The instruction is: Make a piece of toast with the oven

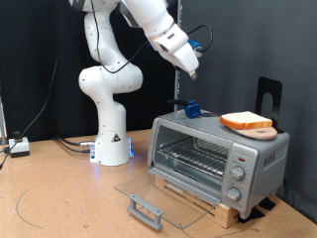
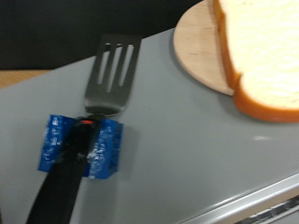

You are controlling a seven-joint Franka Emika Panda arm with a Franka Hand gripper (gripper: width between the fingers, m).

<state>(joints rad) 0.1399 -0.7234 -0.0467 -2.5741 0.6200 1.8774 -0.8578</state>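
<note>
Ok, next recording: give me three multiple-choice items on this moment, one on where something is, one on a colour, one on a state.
1. Where is the slice of bread?
A. On the round wooden board on top of the oven
B. On the wire rack inside the oven
C. On the table in front of the oven

2. What colour is the holder around the spatula handle?
A. Red
B. Blue
C. Green

3. What state is the oven door in?
A. Shut
B. Folded down open
C. Removed and missing

Answers:
1. A, since the exterior view shows the bread on the board on the oven's top.
2. B, since the wrist view shows a blue block at the handle.
3. B, since the glass door lies flat in front and the rack inside shows bare.

The gripper hangs above the oven, holding nothing.
</note>
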